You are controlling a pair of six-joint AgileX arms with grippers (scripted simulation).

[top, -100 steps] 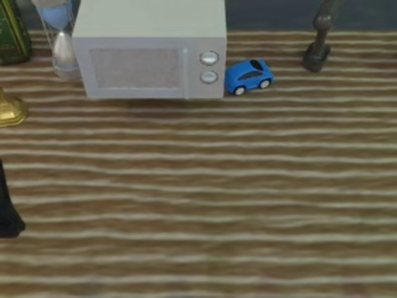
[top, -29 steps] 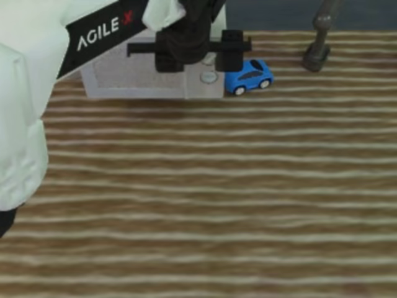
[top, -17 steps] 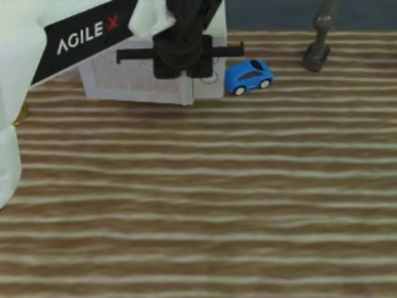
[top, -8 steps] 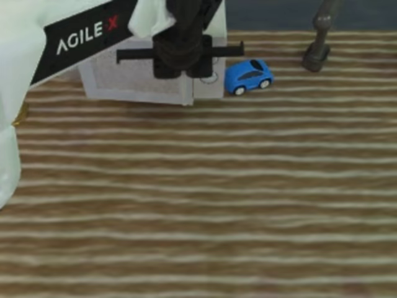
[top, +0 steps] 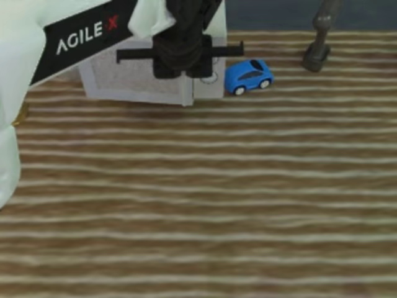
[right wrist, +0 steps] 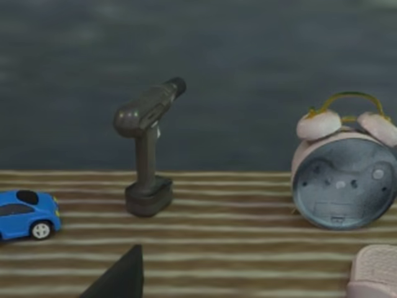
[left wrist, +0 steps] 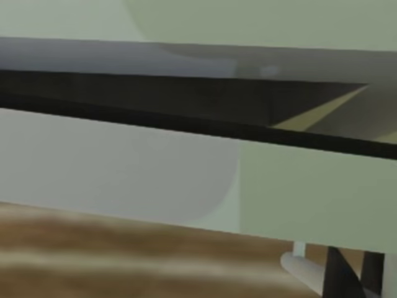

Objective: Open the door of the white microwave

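Observation:
The white microwave (top: 217,28) stands at the table's back, left of centre, largely covered by my left arm. Its door (top: 124,79) with the grey mesh window is slightly ajar, its right edge (top: 187,97) standing out from the two-knob panel (top: 209,78). My left gripper (top: 186,69) sits at that edge, shut on the door's handle. In the left wrist view the pale handle bar (left wrist: 303,269) lies between dark fingers (left wrist: 340,280) under the door panel (left wrist: 279,192), with a dark gap above. Only a dark part of my right gripper (right wrist: 121,279) shows, far from the microwave.
A blue toy car (top: 248,76) stands just right of the microwave. A dark drill (top: 318,38) stands at the back right. The right wrist view also shows a pink alarm clock (right wrist: 344,180) and a pink object (right wrist: 375,273).
My left arm came from the left edge to the microwave's front, its gripper shut on the handle, and the door's right edge swung out a little. Nothing moved in the last half second.

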